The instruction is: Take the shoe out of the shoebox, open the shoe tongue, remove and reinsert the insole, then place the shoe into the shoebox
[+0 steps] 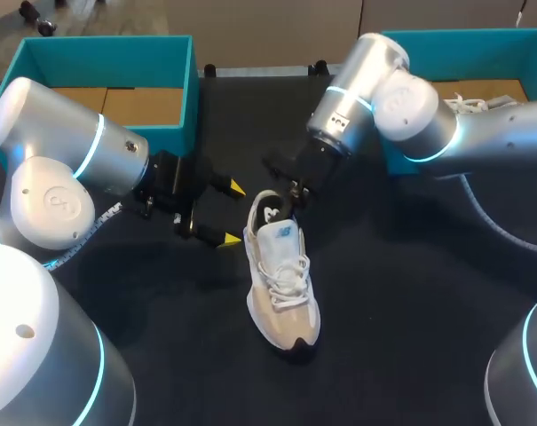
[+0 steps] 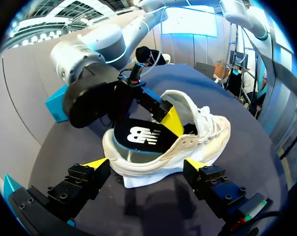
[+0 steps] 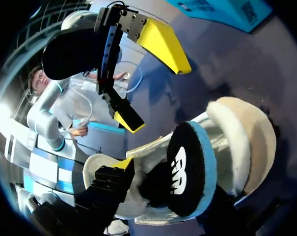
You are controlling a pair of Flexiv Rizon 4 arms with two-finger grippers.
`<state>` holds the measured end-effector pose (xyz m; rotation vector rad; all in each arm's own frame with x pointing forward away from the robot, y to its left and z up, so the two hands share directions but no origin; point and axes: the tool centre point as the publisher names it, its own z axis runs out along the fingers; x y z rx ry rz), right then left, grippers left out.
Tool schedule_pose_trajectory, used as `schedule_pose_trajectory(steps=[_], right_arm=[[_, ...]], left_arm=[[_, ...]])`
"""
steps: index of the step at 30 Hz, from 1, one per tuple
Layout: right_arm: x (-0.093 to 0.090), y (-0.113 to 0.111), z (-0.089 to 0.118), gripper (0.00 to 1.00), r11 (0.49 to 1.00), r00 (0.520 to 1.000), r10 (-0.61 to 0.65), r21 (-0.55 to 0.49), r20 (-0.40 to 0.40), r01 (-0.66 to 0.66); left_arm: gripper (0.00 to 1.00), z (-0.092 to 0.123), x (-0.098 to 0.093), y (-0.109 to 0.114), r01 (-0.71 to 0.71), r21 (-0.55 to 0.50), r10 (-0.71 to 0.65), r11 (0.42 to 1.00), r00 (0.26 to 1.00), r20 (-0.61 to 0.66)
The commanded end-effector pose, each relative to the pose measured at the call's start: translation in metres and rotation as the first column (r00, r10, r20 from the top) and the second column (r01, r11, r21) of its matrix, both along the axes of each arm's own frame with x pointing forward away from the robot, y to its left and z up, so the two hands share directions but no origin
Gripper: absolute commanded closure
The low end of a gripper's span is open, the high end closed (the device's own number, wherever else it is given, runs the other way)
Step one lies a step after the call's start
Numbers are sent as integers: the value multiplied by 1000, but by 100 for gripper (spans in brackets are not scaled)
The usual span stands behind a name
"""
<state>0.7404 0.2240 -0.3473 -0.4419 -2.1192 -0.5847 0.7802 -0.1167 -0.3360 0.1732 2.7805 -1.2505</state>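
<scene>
- My left tool (image 1: 232, 213) has its two yellow-tipped fingers spread apart, clamped on nothing. It sits just beside the heel end of the white-and-beige lace-up fabric shoe (image 1: 284, 284).
- I judge it is placed there to steady the shoe while the other arm works. In its wrist view one tip shows on each side of the heel, low by the sole.
- My right tool (image 1: 292, 188) is down at the shoe's opening, reaching in from the far side of the heel. I cannot tell whether it is clamped on anything, because the shoe and the insole hide too much of it.
- The flat black foam insole (image 2: 138, 136), blue-edged with a white mark, stands partly out of the heel opening. Its heel end is tilted up and its front is inside the shoe, so I judge this to be the insole step.
- The shoe lies on its sole near the middle of the dark cloth-covered table (image 1: 410, 293), outside both boxes, with its toe pointing toward me.
- The teal cardboard left box (image 1: 108, 49) is open. It shows only a brown cardboard floor where I can see in, so it is probably where the shoe goes back.
- The matching teal right box (image 1: 454, 44), partly behind my right arm, holds a second shoe (image 1: 470, 102), white with laces.
</scene>
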Motion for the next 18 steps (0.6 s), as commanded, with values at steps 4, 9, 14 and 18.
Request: schedule_pose_trajectory(steps=[4,9,14,18], right_arm=[[4,-1,13,37,1000,999,-6,-9,43,7],[11,-3,20,38,1000,997,-21,-5,80,22],[19,-7,28,42,999,993,-36,-3,115,36],[27,-7,34,47,999,988,-40,-3,147,41]], left_arm=[[0,1,-1,0,-2,4,2,1000,1000,1],[0,1,-1,0,-2,4,2,1000,1000,1],[0,1,-1,0,-2,4,2,1000,1000,1],[0,1,-1,0,-2,4,2,1000,1000,1]])
